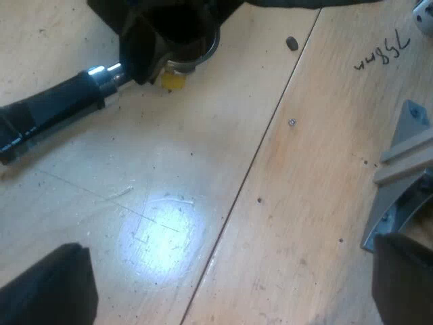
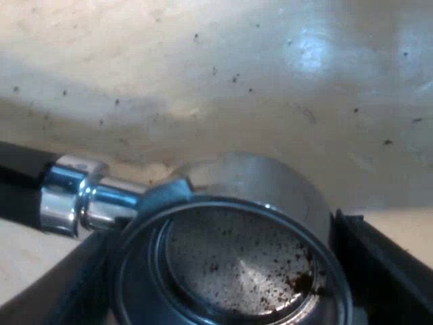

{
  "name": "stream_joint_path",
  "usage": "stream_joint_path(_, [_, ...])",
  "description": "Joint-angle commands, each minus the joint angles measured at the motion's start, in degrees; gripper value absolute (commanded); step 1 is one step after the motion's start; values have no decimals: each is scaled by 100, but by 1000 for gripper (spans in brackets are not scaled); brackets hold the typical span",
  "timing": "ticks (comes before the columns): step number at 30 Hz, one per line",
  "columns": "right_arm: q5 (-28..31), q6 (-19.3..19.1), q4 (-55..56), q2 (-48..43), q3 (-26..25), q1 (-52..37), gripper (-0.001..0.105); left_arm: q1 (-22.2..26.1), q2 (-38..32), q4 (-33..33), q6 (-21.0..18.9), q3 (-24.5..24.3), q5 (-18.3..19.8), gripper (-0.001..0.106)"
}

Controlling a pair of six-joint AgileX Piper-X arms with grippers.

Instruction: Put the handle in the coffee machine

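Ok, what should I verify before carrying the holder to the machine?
1. Grip: right gripper shut on the metal holder, a finger on each side of its basket: ok.
2. Dark handle: its visible length untouched: ok.
3. Other arm: left gripper open, holding nothing, apart from the holder: ok.
4. Basket clean: not ok, coffee grounds speckle its floor.
5. Holder lifted clear of the table: cannot tell.

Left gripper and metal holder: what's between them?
Between the left gripper and metal holder, only bare table with a light patch, in the left wrist view.
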Motion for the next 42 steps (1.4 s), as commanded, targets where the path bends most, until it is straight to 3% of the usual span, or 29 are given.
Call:
stream_joint_path(1, [46, -289, 188, -241, -35, -26, 0, -16, -6, -43, 161, -6, -24, 85])
stream_joint_path(11, [46, -1333, 906, -838, -35, -26, 0, -48, -6, -737, 365, -6, -24, 85])
stream_joint_path(18, [-167, -1866, 1531, -1308, -35, -53, 0, -48, -6, -1079, 1119, -6, -24, 85])
stream_joint_path(26, [-611, -2178, 1770, -1615, -58, -380, 0, -48, -6, -1078, 2108, -6, -24, 85])
stream_joint_path(30, [-692, -2670, 1770, -1627, -210, -502, 0, -48, -6, -1078, 2502, -6, -24, 85])
stream_joint_path(42, [-981, -3516, 2020, -1627, -555, -502, 0, -48, -6, -1078, 2679, -6, -24, 85])
